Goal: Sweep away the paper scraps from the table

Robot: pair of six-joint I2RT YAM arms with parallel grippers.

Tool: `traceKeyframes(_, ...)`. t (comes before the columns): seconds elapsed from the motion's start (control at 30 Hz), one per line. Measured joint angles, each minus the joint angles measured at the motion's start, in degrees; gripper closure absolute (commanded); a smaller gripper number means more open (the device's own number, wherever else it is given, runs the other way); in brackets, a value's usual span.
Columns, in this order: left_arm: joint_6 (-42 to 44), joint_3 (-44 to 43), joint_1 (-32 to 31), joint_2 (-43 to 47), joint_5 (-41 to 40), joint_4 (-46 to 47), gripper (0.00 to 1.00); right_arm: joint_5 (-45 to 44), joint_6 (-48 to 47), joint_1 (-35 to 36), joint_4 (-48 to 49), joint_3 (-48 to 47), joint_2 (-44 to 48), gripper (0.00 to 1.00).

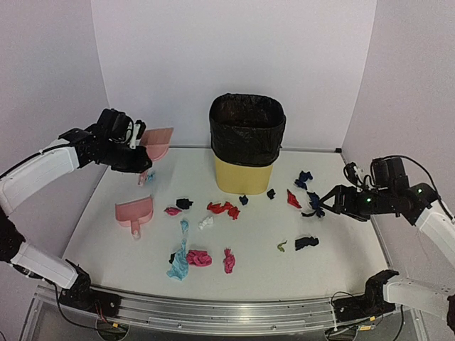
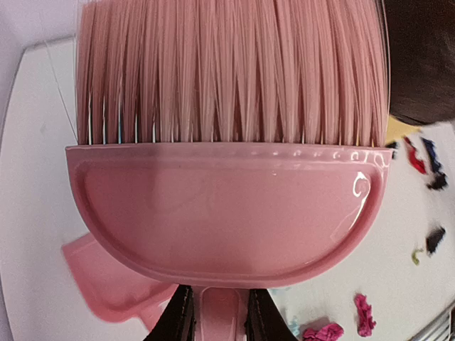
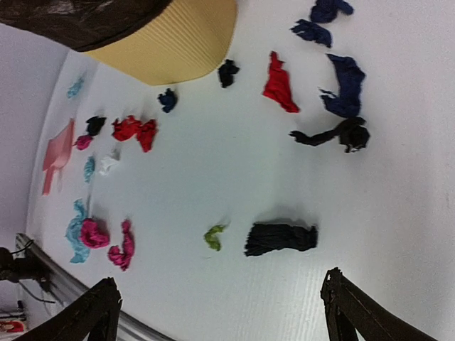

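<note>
Paper scraps lie scattered over the white table (image 1: 106, 249): red ones (image 1: 223, 208), pink ones (image 1: 199, 258), light blue ones (image 1: 179, 264), black ones (image 1: 306, 243) and navy ones (image 1: 304, 178). My left gripper (image 1: 135, 148) hangs above the table's far left, shut on the handle of a pink brush (image 1: 158, 142). In the left wrist view the brush (image 2: 227, 206) fills the frame, its handle between my fingers (image 2: 178, 320). My right gripper (image 1: 323, 202) hovers open over the right side, above a black scrap (image 3: 280, 238) and a small green scrap (image 3: 213, 236).
A yellow bin (image 1: 245, 174) lined with a black bag stands at the middle back. A pink dustpan (image 1: 135, 211) lies on the table's left part, below the brush. White walls close the back and sides. A metal rail (image 1: 227, 309) runs along the front edge.
</note>
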State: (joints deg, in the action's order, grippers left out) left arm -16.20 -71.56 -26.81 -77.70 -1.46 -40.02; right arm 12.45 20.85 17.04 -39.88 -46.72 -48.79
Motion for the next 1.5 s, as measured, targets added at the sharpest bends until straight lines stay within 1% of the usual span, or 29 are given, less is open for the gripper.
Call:
traceKeyframes(0.1, 6.4, 0.4, -10.3, 2.3, 2.4, 5.8, 1.0, 9.5, 2.7, 0.0, 2.8, -1.1, -1.5, 0.05)
traceKeyframes(0.13, 8.5, 0.4, -14.0, 1.7, 3.6, 7.0, 1.0, 13.1, 3.9, 0.0, 3.9, -1.7, -2.6, 0.05)
traceKeyframes(0.27, 14.2, 0.5, -23.5, -4.0, 4.3, 7.4, 1.0, 25.1, 9.6, 0.0, 10.5, -3.3, -8.3, 0.05)
traceKeyframes(0.33, 16.6, 0.9, -27.4, -7.1, 3.8, 7.0, 1.0, 29.0, 13.4, 0.0, 14.3, -3.3, -10.3, 0.05)
traceKeyframes(0.37, 18.3, 1.2, -30.4, -9.1, 3.5, 6.5, 1.0, 30.4, 15.0, 0.0, 16.1, -3.3, -11.1, 0.06)
traceKeyframes(0.53, 22.0, -0.4, -38.1, -15.1, 1.7, 4.8, 1.0, 34.5, 21.5, 2.0, 21.3, -4.2, -16.3, 0.11)
traceKeyframes(0.6, 23.2, -2.2, -40.0, -17.9, 0.9, 4.0, 1.0, 35.5, 22.7, 4.3, 22.4, -5.1, -19.5, 0.14)
traceKeyframes(0.7, 24.9, -4.4, -41.2, -20.9, 0.0, 4.3, 1.0, 36.9, 23.7, 6.9, 23.6, -5.8, -24.1, 0.15)
traceKeyframes(0.8, 26.1, -4.5, -41.3, -21.2, 0.0, 5.0, 1.0, 37.5, 23.6, 7.4, 23.4, -5.8, -28.2, 0.17)
traceKeyframes(0.87, 26.8, -4.5, -41.4, -21.2, 0.3, 5.9, 1.0, 37.8, 23.1, 7.4, 22.8, -5.8, -30.7, 0.2)
traceKeyframes(0.97, 27.2, -4.6, -41.4, -21.2, 0.7, 6.8, 1.0, 38.6, 22.3, 7.8, 22.1, -5.8, -33.8, 0.22)
traceKeyframes(1.1, 27.8, -5.1, -41.5, -21.3, 2.1, 7.7, 1.0, 39.8, 21.0, 10.6, 21.4, -6.4, -37.1, 0.27)
traceKeyframes(1.17, 28.2, -5.4, -41.5, -21.3, 2.8, 8.6, 1.0, 40.5, 20.5, 11.8, 21.1, -6.8, -38.0, 0.34)
traceKeyframes(1.27, 28.5, -5.6, -41.5, -21.3, 3.3, 9.6, 1.0, 41.7, 20.2, 13.4, 20.9, -7.9, -39.3, 0.5)
traceKeyframes(1.33, 28.5, -5.9, -41.5, -21.3, 3.4, 10.1, 1.0, 43.2, 20.1, 14.3, 20.8, -8.9, -40.4, 0.62)
traceKeyframes(1.4, 28.7, -6.1, -41.5, -21.4, 3.3, 10.7, 1.0, 44.2, 19.9, 15.0, 20.7, -9.7, -40.8, 0.8)
traceKeyframes(1.43, 28.7, -6.1, -41.5, -21.4, 3.3, 10.9, 1.0, 44.7, 19.7, 15.4, 20.7, -10.0, -40.9, 0.86)
traceKeyframes(1.47, 28.8, -6.1, -41.5, -21.4, 3.2, 11.1, 0.99, 45.0, 19.8, 15.8, 20.8, -10.2, -40.9, 0.97)
traceKeyframes(1.5, 28.9, -6.1, -41.5, -21.4, 3.0, 11.0, 0.97, 45.0, 19.5, 15.9, 20.6, -10.3, -40.9, 0.99)
